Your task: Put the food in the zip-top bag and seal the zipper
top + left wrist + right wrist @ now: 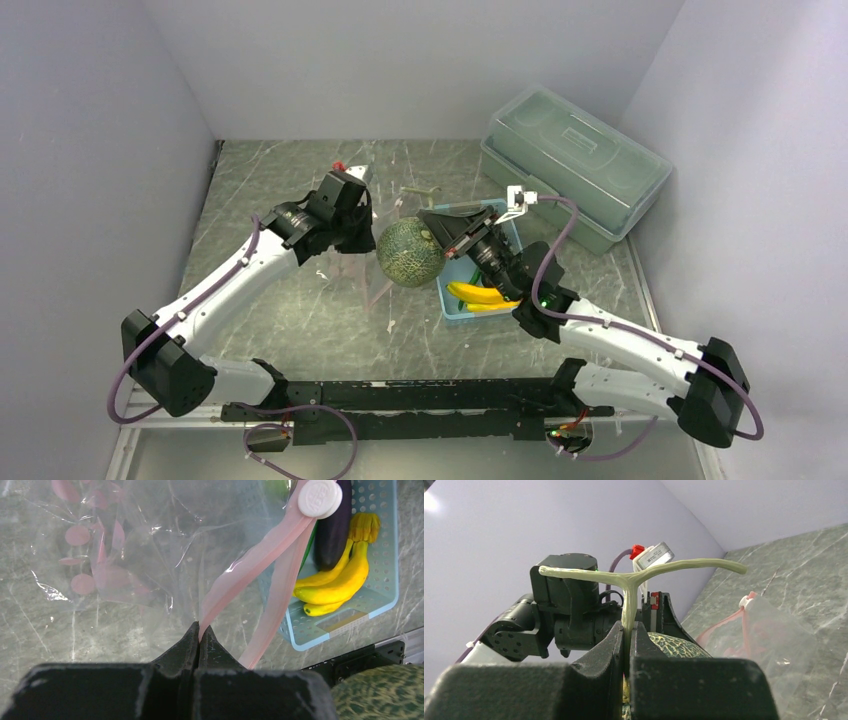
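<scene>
Now my left gripper (199, 630) pinches the zipper (250, 565), my right gripper (628, 630) the melon stem (634, 575). A slipping stem would drop it outside the bag (125, 555).

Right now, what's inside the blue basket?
Yellow bananas and a purple eggplant lie in the blue basket. The bag's pink zipper strip crosses over it, hiding whatever lies beneath.

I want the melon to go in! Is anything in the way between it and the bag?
Nothing visible stands between them. The melon hangs by its stem from the right jaws, right beside the clear bag, whose pink zipper the left jaws pinch. The mouth looks only narrowly parted, so that may be the tight spot.
</scene>
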You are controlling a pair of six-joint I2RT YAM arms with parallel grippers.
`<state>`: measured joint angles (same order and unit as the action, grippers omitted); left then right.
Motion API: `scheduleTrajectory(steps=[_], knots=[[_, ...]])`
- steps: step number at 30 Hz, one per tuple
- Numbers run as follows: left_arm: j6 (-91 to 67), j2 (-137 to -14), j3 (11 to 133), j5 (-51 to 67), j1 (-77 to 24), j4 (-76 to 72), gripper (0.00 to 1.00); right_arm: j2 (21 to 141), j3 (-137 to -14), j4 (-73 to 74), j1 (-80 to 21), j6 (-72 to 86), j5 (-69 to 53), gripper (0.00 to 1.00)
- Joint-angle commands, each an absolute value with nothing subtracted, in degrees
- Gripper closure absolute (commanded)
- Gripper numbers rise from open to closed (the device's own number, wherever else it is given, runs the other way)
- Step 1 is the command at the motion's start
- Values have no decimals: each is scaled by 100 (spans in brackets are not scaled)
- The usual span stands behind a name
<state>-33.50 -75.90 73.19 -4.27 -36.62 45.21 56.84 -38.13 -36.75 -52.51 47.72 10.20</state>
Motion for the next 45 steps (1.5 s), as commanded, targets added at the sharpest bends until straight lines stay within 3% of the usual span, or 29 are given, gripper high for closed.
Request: scheduleTrajectory(steps=[1,18,45], knots=[[-3554,-7568,7490,-196,-3665,4366,100,5889,-3790,-4520,-5307,4927,1146,100],[-3706,-7236,7605,188,-3665,4522,100,6582,-3461,-5655,-5335,5176,1146,100],[-4230,-6706,7410,1368,-3665,4026,100,6321,-3237,-5702,-5348,5111,1157,100]])
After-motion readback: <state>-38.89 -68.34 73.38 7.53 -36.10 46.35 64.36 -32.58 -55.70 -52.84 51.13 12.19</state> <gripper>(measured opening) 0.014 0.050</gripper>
